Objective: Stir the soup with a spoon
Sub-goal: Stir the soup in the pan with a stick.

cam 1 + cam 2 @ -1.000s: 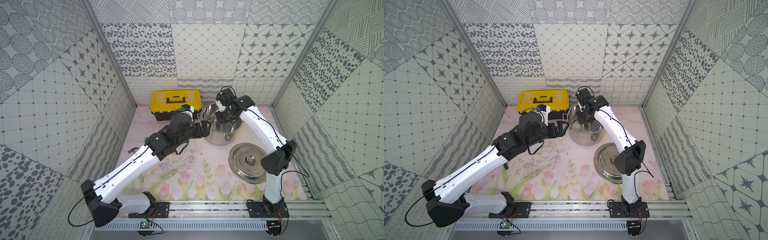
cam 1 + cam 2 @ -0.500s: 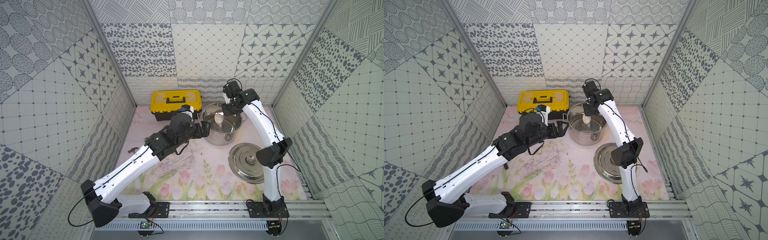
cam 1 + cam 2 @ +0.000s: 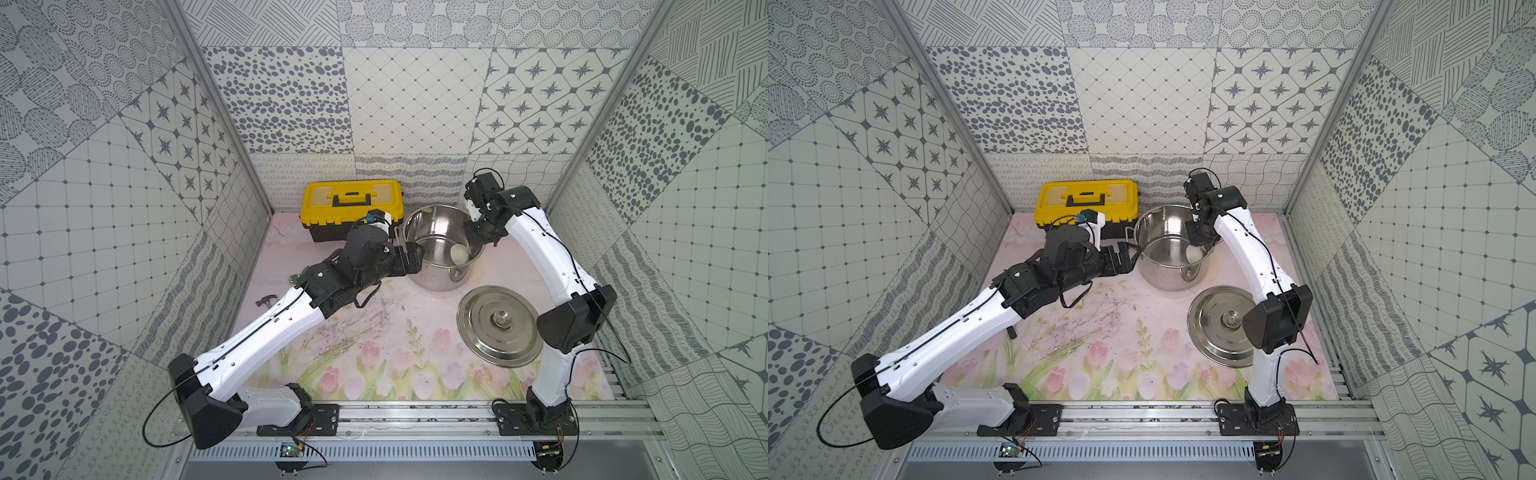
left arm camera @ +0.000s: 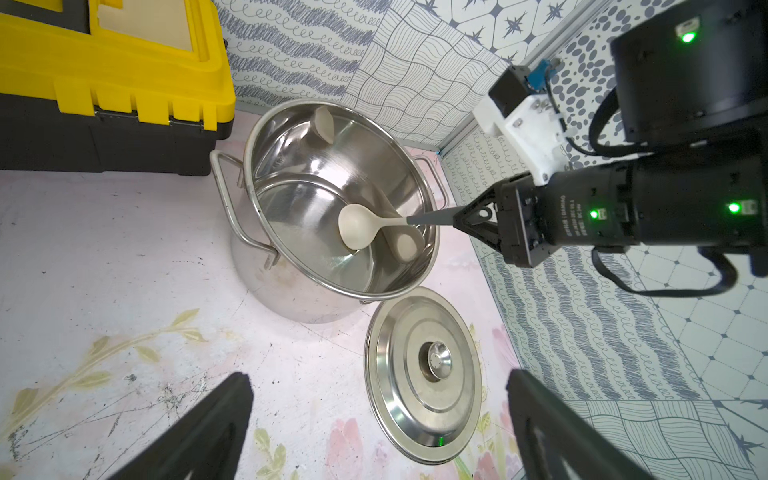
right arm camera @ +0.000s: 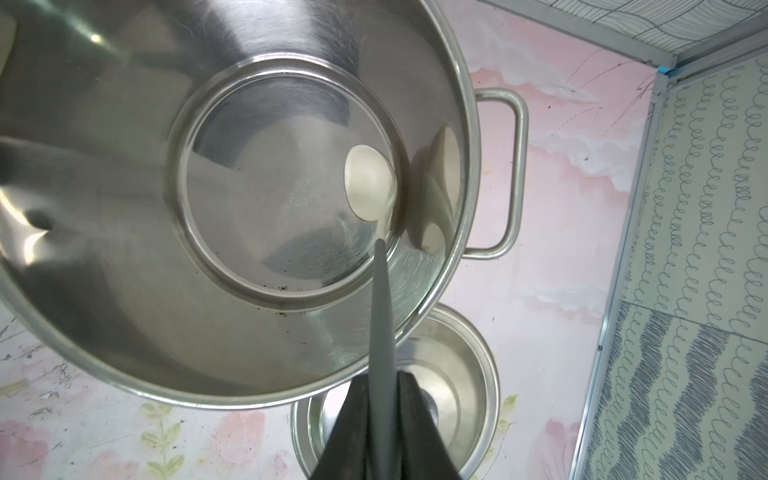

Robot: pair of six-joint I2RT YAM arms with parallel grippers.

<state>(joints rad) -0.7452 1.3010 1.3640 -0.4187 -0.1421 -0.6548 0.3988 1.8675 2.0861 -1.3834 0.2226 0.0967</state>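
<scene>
The shiny steel pot (image 3: pixel 432 278) (image 3: pixel 1163 278) stands at the back of the mat; no soup shows inside it. My right gripper (image 3: pixel 473 241) (image 5: pixel 383 380) hangs over the pot's right rim, shut on the spoon's grey handle (image 5: pixel 380 316). The spoon's cream bowl (image 3: pixel 459 251) (image 3: pixel 1195 252) (image 4: pixel 357 226) (image 5: pixel 370 183) sits low in the pot by the right wall, which mirrors it. My left gripper (image 3: pixel 415 255) (image 3: pixel 1127 255) (image 4: pixel 379 376) is open and empty, just left of the pot by its left loop handle.
The flat steel lid (image 3: pixel 498 326) (image 3: pixel 1221 324) (image 4: pixel 424 374) lies on the mat in front of the pot, beside the right arm. A yellow and black toolbox (image 3: pixel 353 203) stands behind my left gripper. A small hammer (image 3: pixel 266 300) lies by the left wall.
My right gripper has swung from over the pot's middle to its right rim, carrying the spoon's bowl across the bottom to the right wall. The left arm has stayed still.
</scene>
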